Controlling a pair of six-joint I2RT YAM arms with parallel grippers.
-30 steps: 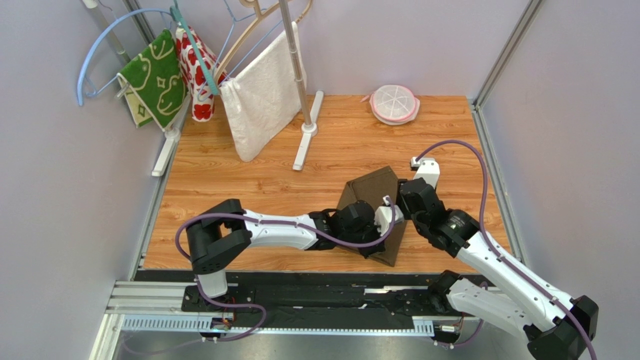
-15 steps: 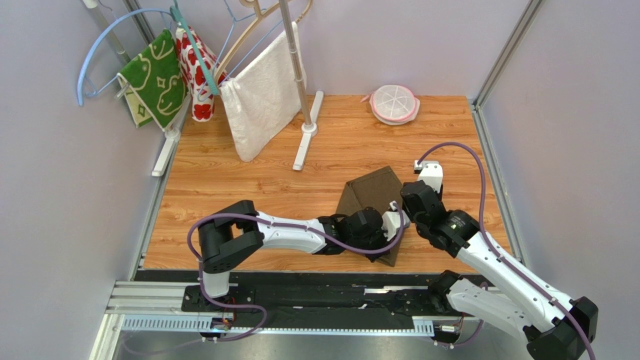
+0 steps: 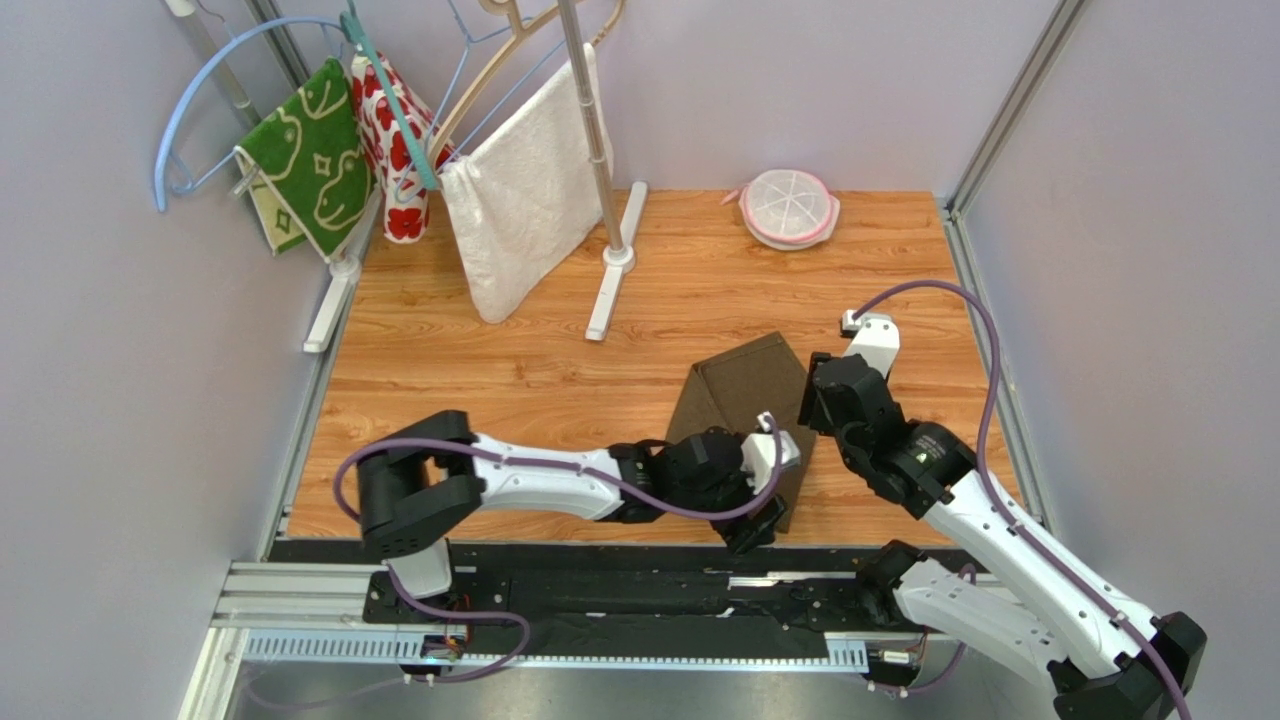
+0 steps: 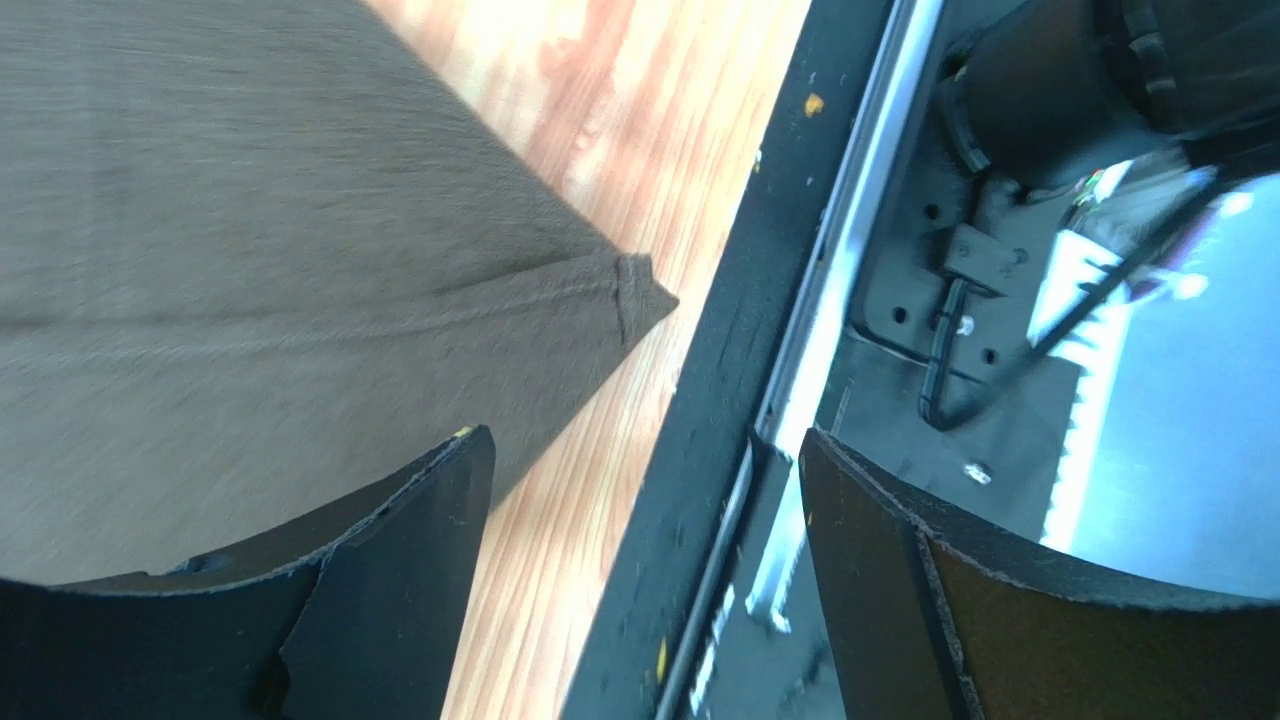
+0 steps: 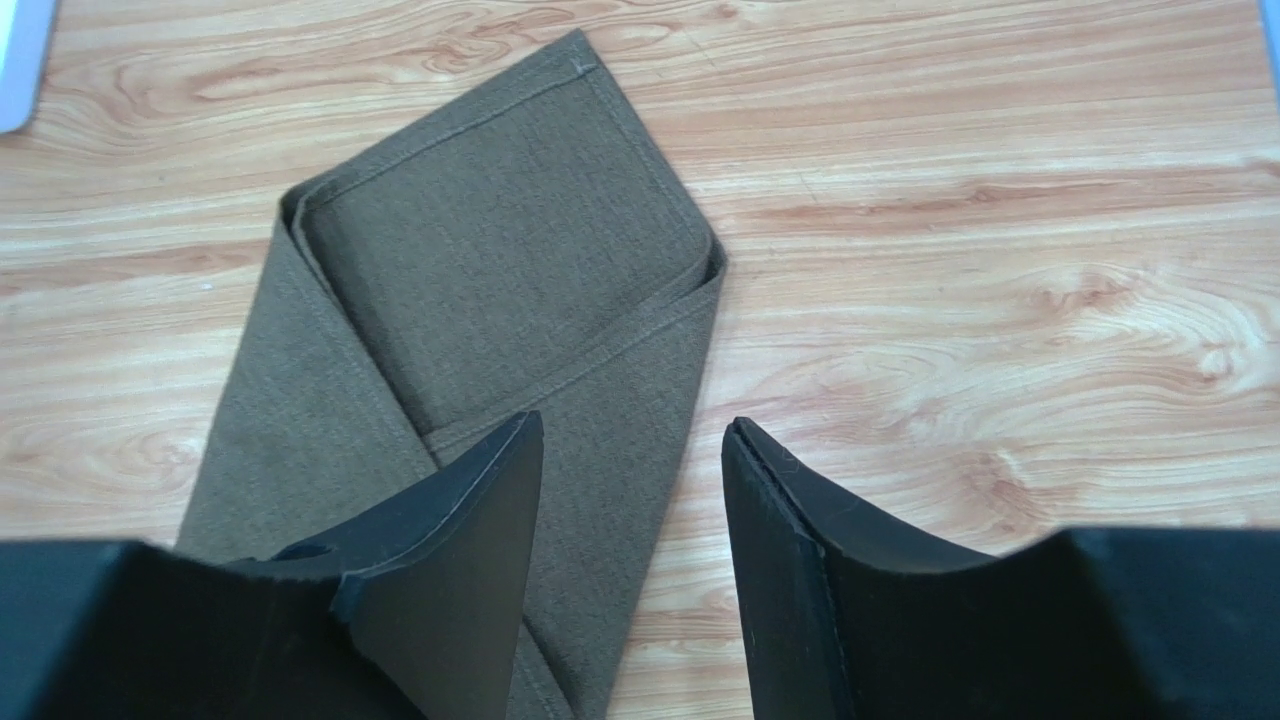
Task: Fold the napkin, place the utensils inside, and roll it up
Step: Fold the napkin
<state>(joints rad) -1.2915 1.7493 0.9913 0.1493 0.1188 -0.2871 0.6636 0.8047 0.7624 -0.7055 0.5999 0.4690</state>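
The dark brown napkin (image 3: 739, 393) lies folded into a narrow pointed shape on the wooden table, its layers overlapping (image 5: 496, 285). In the left wrist view its stitched near corner (image 4: 639, 293) rests flat by the table's near edge. My left gripper (image 3: 763, 503) (image 4: 642, 438) hangs over that corner, open, with nothing between its fingers. My right gripper (image 3: 824, 393) (image 5: 631, 423) is open above the napkin's right edge, one finger over cloth, the other over bare wood. The utensils are out of view.
A rack at the back left holds hangers with a white towel (image 3: 519, 188), a green patterned cloth (image 3: 308, 150) and a red patterned cloth (image 3: 394, 143). A round pink-rimmed container (image 3: 789, 207) sits at the back. The black rail (image 3: 601, 570) runs along the near edge.
My left gripper has opened and let go of the napkin's near corner, which now lies flat; that arm shifted toward the near edge. The right arm drew slightly back.
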